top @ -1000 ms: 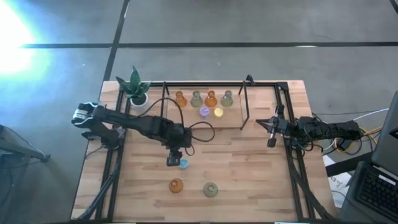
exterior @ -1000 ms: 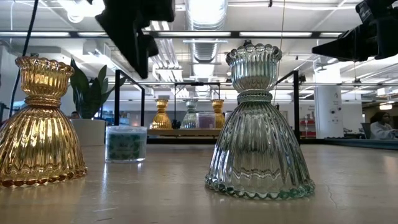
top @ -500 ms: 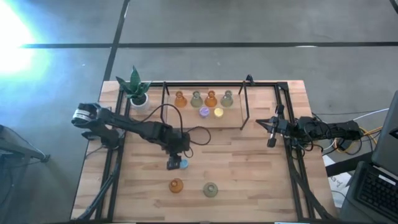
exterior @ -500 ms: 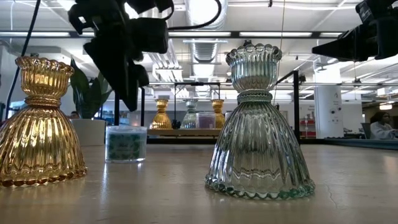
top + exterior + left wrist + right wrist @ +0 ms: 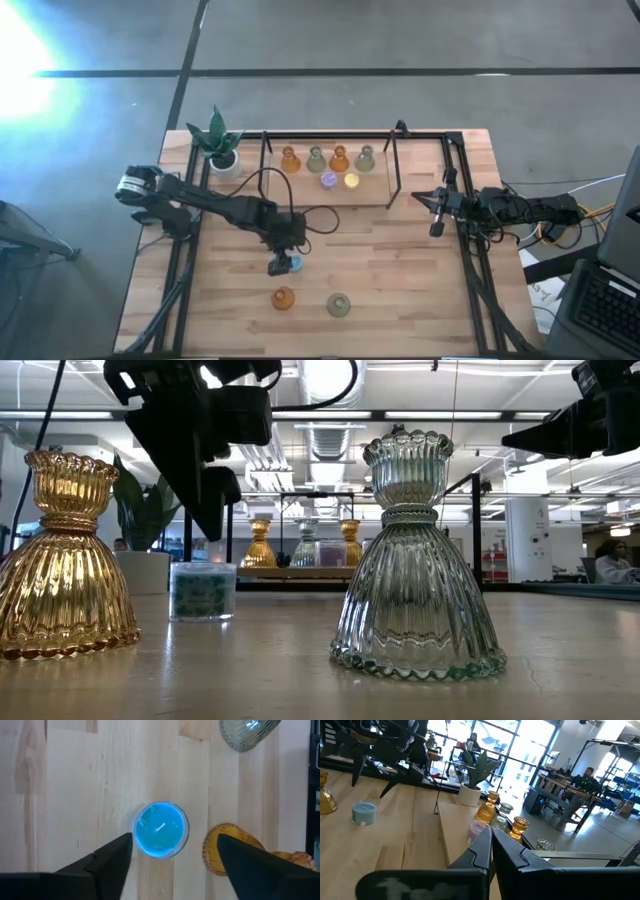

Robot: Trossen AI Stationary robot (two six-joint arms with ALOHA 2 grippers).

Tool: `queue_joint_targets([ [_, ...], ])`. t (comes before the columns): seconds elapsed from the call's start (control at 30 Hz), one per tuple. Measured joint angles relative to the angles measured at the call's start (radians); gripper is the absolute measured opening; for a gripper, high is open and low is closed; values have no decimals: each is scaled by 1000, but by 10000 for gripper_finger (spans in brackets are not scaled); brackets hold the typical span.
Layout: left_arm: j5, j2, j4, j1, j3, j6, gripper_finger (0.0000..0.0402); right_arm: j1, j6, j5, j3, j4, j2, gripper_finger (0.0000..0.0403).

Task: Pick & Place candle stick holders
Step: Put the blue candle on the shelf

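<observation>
A small round blue candle stick holder [image 5: 161, 829] stands on the table, left of centre [image 5: 294, 263]; it also shows in the low view [image 5: 203, 592]. My left gripper [image 5: 174, 839] hangs open above it, one finger on either side and clear of it [image 5: 205, 510]. An amber holder [image 5: 283, 298] and a green holder [image 5: 339, 305] stand upright near the front edge. Several more holders, amber [image 5: 290, 158], green [image 5: 316, 158], purple [image 5: 328, 180] and yellow [image 5: 351, 181], stand on a board at the back. My right gripper [image 5: 436, 222] waits shut at the right side.
A white potted plant [image 5: 218, 145] stands at the back left corner. A black frame [image 5: 395, 160] runs around the back board and along both table sides. The amber holder [image 5: 225, 851] stands close beside one left finger. People sit in the room beyond [image 5: 587, 775].
My left gripper has come down toward the blue holder and a little toward the table's near edge, and now hangs just above it. The holder has not moved.
</observation>
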Motion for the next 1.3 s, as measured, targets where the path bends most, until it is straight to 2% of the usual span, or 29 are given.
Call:
queue_joint_targets([
  [0.13,-5,3,11,2,-7,8,333,0,0,0,0,0,0,8],
  [0.27,-26,12,36,2,-14,30,351,0,0,0,0,0,0,8],
  [0.6,-33,34,48,1,-13,75,353,0,0,0,0,0,0,8],
  [1.3,-14,204,90,-8,-15,79,353,0,0,0,0,0,-1,8],
])
